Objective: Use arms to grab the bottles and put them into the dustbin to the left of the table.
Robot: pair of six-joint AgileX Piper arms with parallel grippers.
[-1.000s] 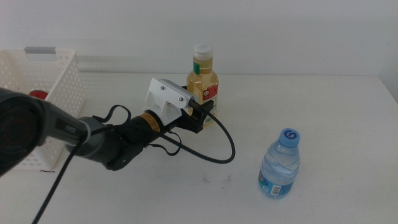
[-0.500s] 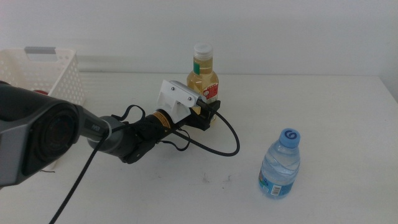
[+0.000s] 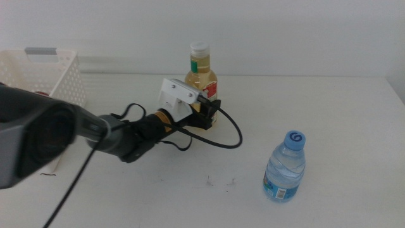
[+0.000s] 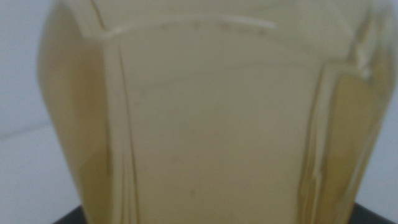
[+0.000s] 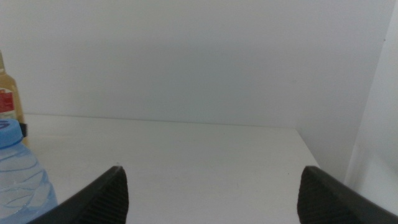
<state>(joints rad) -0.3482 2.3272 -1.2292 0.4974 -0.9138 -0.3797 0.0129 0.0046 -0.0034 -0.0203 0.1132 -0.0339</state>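
The yellow juice bottle point(image 3: 201, 79) with a white cap stands at the back middle of the table point(image 3: 329, 114), leaning slightly left. My left gripper point(image 3: 209, 114) holds its lower body between its dark jaws. In the left wrist view the juice bottle point(image 4: 211, 118) fills the picture. The clear water bottle point(image 3: 285, 168) with a blue cap stands upright at the front right, untouched. My right gripper point(image 5: 212, 183) is open and holds nothing, with the water bottle point(image 5: 18, 174) off to one side. The white dustbin point(image 3: 63, 79) sits at the far left.
The left arm and its black cable point(image 3: 228, 136) stretch across the table's left half, the cable looping in front of the juice bottle. A white wall point(image 3: 285, 31) rises behind the table. A small red spot point(image 3: 40, 94) shows by the dustbin's wall.
The left gripper has closed in on the juice bottle's base. The bottle has shifted a little left and now leans. The water bottle has not moved.
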